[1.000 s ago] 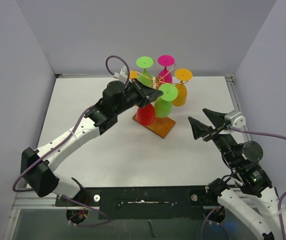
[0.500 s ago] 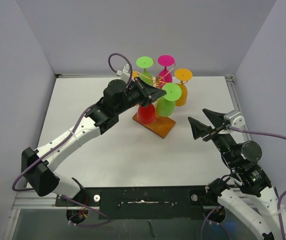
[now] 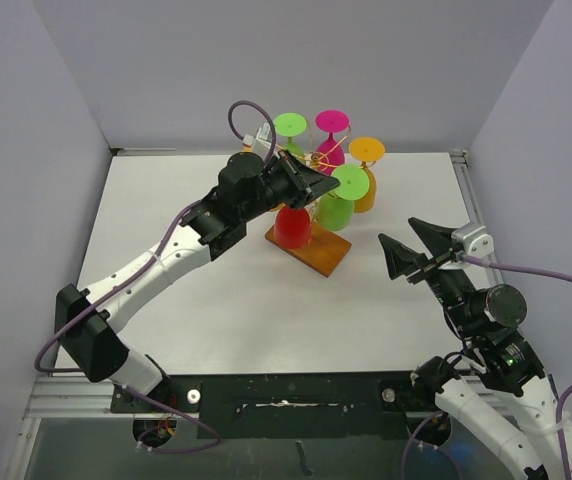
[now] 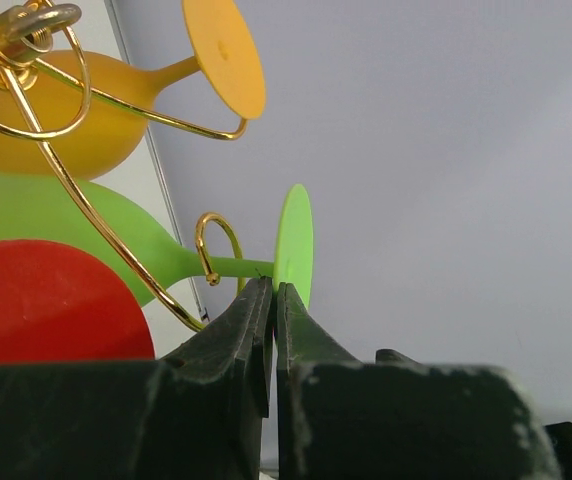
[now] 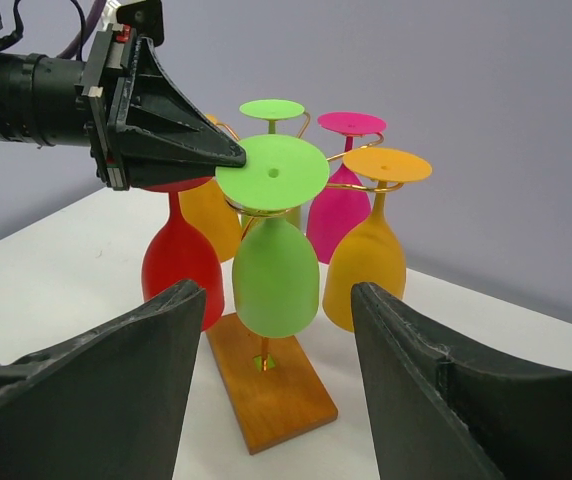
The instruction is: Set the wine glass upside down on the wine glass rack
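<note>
Scene: white bench (image 3: 216,300) with two black-fingered arms and a rack of bright glasses.
Rack: wine glass rack (image 3: 318,254), gold wire scrolls on a brown wooden base, standing toward the far middle of the bench.
Task glass: green wine glass (image 5: 275,272), hanging upside down on the rack's near side, stem through a curled gold loop, round foot flat on top.
Other glasses: red glass (image 3: 292,228), two orange glasses (image 5: 366,265), pink glass (image 5: 338,215) and second green glass (image 5: 271,108), all hanging bowl-down on the same rack.
Left end effector (image 4: 269,292): fingers pressed together on the thin edge of the green wine glass's foot, above the red glass.
Right end effector (image 3: 413,247): fingers spread wide, empty, held above the bench on the right, well apart from the rack.
</note>
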`<control>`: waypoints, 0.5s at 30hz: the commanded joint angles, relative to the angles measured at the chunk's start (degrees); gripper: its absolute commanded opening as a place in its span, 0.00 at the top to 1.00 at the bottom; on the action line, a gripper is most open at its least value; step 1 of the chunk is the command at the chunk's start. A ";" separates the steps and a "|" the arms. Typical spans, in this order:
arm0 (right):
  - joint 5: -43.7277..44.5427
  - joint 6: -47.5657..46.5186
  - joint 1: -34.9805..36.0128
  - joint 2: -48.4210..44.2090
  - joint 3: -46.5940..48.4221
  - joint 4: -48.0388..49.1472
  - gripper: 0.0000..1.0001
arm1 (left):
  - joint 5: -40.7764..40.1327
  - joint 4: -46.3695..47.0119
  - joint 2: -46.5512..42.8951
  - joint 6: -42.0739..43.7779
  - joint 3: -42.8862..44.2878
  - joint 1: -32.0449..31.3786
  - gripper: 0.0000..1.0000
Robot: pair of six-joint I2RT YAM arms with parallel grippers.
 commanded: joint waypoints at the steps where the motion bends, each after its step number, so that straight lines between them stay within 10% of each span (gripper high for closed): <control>1: 1.16 -0.44 0.33 -0.36 -0.10 2.59 0.39 | -0.91 0.89 0.51 2.30 4.64 -0.11 1.00; 15: 1.44 -0.36 0.29 -1.20 -0.01 1.96 0.38 | -1.26 -5.06 2.95 8.41 9.68 0.76 1.00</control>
